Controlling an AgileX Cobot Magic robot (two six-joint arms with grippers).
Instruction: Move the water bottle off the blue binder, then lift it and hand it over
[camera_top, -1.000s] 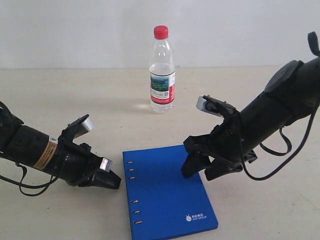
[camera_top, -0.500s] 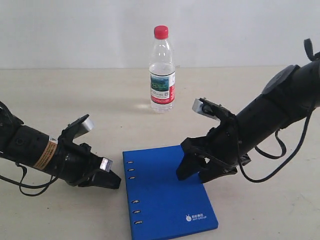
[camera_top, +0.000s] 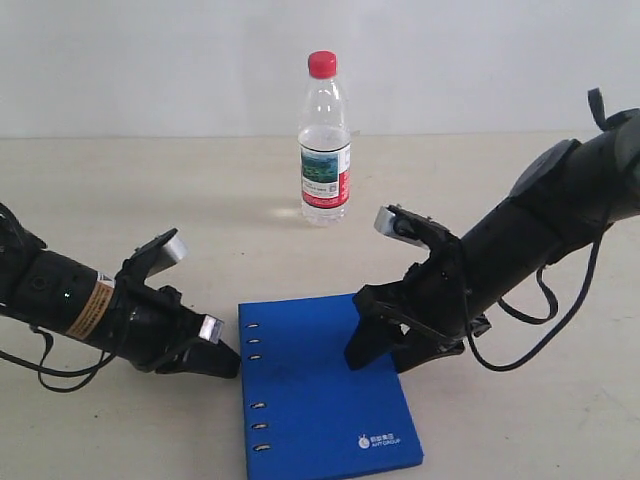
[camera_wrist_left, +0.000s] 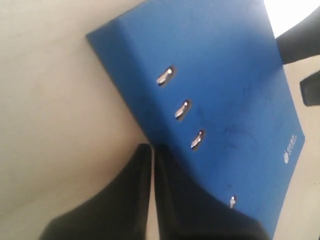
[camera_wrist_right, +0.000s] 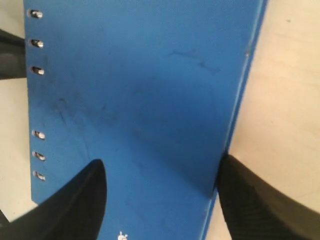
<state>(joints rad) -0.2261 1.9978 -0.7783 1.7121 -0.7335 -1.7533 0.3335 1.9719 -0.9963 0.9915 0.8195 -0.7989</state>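
Observation:
The water bottle (camera_top: 325, 140), clear with a red cap, stands upright on the table at the back, away from both arms. The blue binder (camera_top: 320, 400) lies flat on the table at the front, nothing on it. My right gripper (camera_top: 385, 358) is open and low over the binder's far right part. In the right wrist view one finger is over the cover (camera_wrist_right: 140, 90) and the other rests against its open edge; the gripper (camera_wrist_right: 160, 172) holds nothing. My left gripper (camera_top: 230, 364) is shut, its tips at the spine edge by the slots (camera_wrist_left: 184, 109).
The beige table (camera_top: 150, 190) ends at a white wall behind the bottle. Black cables hang from both arms. In the left wrist view the right gripper's dark fingers (camera_wrist_left: 300, 40) show beyond the binder (camera_wrist_left: 225, 75).
My right gripper has moved left and lower, and the binder has slid a little left towards the left gripper. The left arm and the bottle have not moved.

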